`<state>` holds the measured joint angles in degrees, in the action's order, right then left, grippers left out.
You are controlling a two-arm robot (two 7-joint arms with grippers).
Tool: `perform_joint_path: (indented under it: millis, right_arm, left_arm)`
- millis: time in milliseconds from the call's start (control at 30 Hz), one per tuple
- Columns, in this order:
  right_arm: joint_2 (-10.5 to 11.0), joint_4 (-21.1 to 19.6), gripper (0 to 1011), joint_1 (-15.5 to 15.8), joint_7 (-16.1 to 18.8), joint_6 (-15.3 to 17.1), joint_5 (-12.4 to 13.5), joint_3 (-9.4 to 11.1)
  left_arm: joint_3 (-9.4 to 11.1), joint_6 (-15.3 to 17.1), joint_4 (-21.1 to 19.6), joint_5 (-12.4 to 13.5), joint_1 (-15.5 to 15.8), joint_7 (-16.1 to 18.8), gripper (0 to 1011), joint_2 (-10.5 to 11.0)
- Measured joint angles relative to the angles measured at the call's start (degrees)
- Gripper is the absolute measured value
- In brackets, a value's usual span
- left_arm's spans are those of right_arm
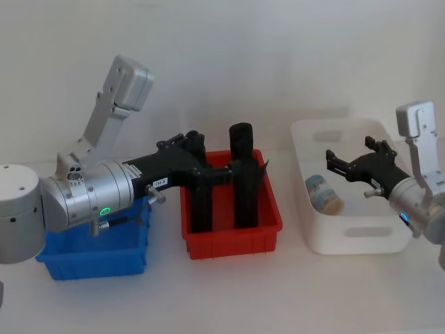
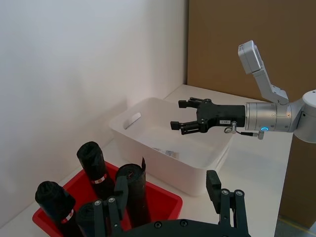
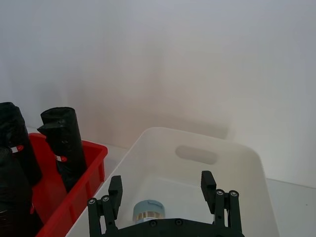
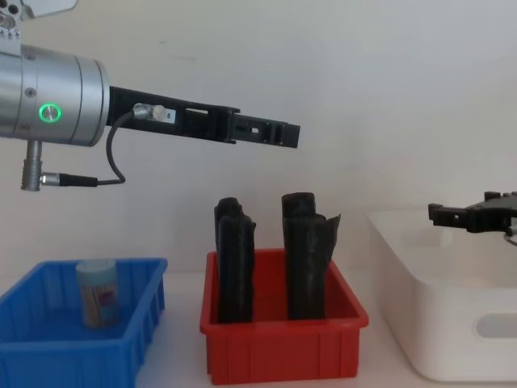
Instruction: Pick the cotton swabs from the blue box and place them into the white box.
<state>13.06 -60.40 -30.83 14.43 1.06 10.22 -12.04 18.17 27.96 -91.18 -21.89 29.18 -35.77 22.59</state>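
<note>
One tub of cotton swabs [image 4: 98, 293] stands upright in the blue box [image 4: 48, 349] at the left. Another tub of cotton swabs [image 1: 323, 193] lies on the floor of the white box [image 1: 348, 240] at the right, also seen under my right wrist [image 3: 149, 210]. My left gripper [image 1: 205, 154] is open and holds nothing; it hangs high above the red bin, right of the blue box [image 1: 90, 264], as the chest view shows [image 4: 287, 133]. My right gripper [image 1: 335, 164] hovers open over the white box [image 3: 197, 148], above the tub there.
A red bin [image 1: 233, 240] with several tall black rolls [image 1: 241, 139] stands between the blue and white boxes. A white wall runs close behind all three. Bare tabletop lies in front of the boxes.
</note>
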Motion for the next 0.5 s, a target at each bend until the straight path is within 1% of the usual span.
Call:
perform_joint_path:
  millis: [500]
  right_arm:
    - [0.26,-1.74,1001,0.76,-0.36,-0.48,0.55,0.21]
  left_arm:
    - [0.00,0.00,0.00,0.00,0.00,0.00,1004,0.00]
